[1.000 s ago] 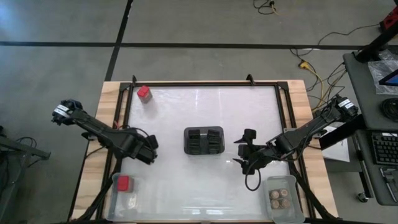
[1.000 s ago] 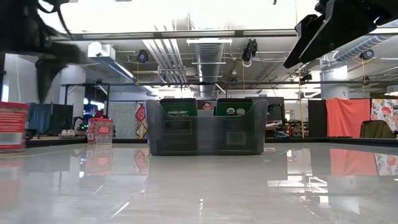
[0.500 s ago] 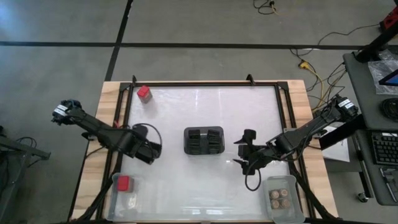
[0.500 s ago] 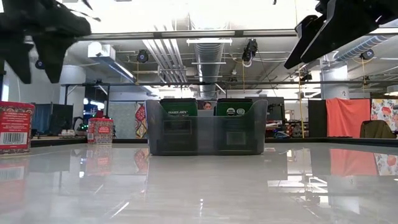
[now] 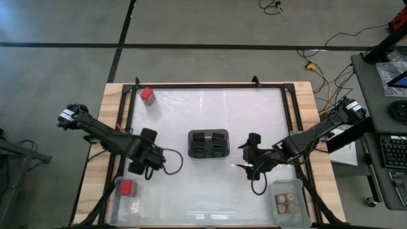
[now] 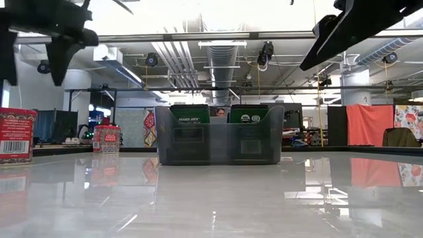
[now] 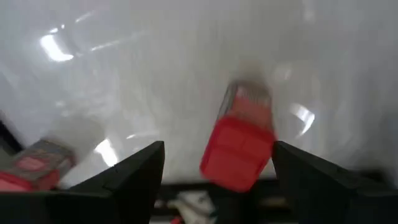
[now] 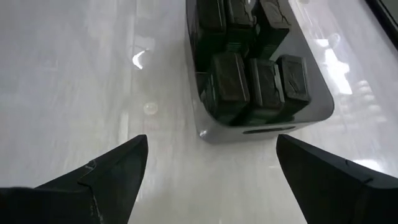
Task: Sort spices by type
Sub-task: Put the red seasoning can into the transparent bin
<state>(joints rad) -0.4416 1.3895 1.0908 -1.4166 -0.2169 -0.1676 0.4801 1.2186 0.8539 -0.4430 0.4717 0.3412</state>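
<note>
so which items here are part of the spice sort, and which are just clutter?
Job:
- red boxy spice container at the far left corner
- red boxy spice container in the left clear plastic bin
- round tan-topped jars in the right clear plastic bin
- dark green boxy spice containers in the dark bin

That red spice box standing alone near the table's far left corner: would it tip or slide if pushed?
The red spice box looks small, so probably light. Its flat base and squarish sides suggest sliding, not rolling. The glossy table likely offers little friction; a high push might tip it.

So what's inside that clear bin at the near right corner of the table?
The clear bin holds small round jars with tan tops, about four, clustered together. Anything beneath them can't be seen from above.
</note>
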